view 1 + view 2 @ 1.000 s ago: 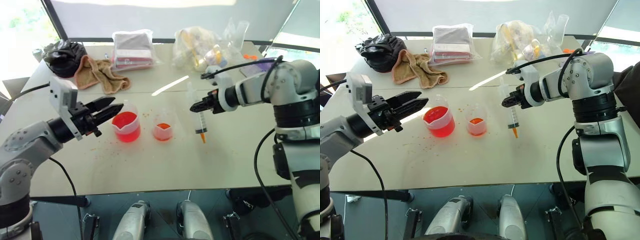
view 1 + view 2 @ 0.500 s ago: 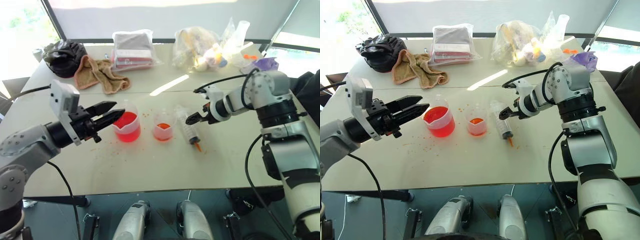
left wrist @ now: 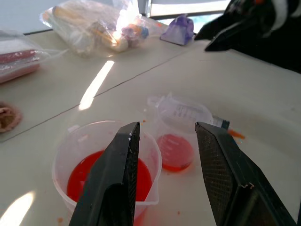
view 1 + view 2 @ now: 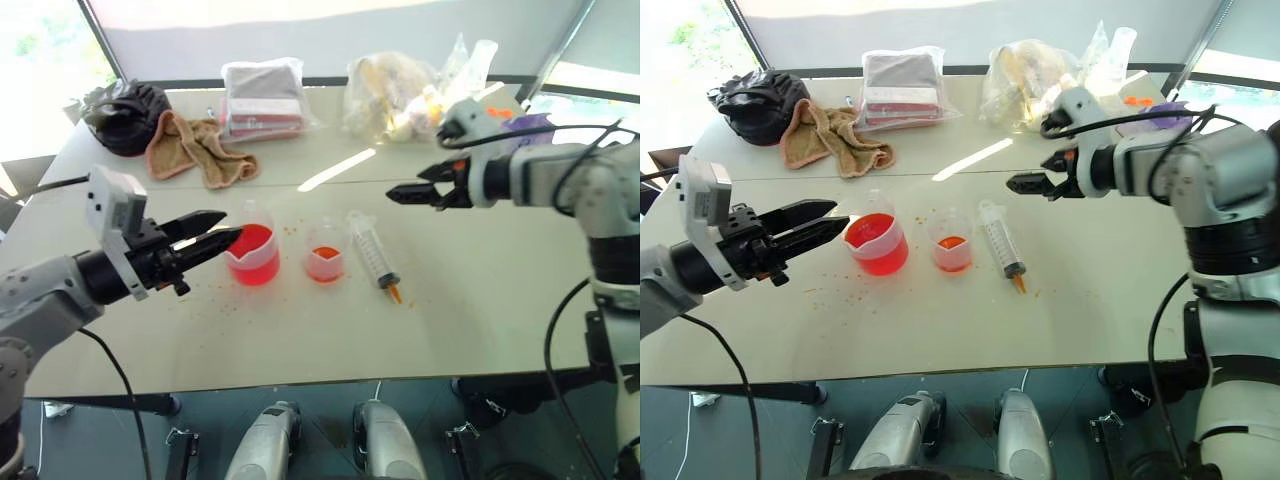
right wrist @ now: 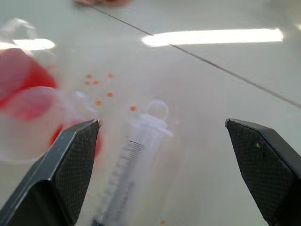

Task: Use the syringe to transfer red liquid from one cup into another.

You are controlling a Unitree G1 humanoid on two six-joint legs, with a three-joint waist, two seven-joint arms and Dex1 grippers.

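The syringe (image 4: 375,258) lies flat on the table, its orange tip toward the front edge, just right of the smaller cup (image 4: 326,252), which holds a shallow layer of red liquid (image 3: 174,151). Left of that cup stands the wider spouted beaker (image 4: 252,253), about half full of red liquid. My right gripper (image 4: 392,195) hovers open above and behind the syringe, well off the table; its wrist view looks down on the syringe (image 5: 136,157) between wide-spread fingers. My left gripper (image 4: 232,225) is open and holds nothing, its tips just left of the beaker's rim.
Orange droplets (image 4: 830,292) speckle the table around the cups. Along the back lie a black bag (image 4: 128,115), a tan towel (image 4: 200,148), a wrapped pack (image 4: 265,95), a clear bag of items (image 4: 395,95) and a purple object (image 4: 530,125).
My right gripper, which held the syringe upright a second ago, laid it on the table, opened, and rose up and back. The left gripper barely moved.
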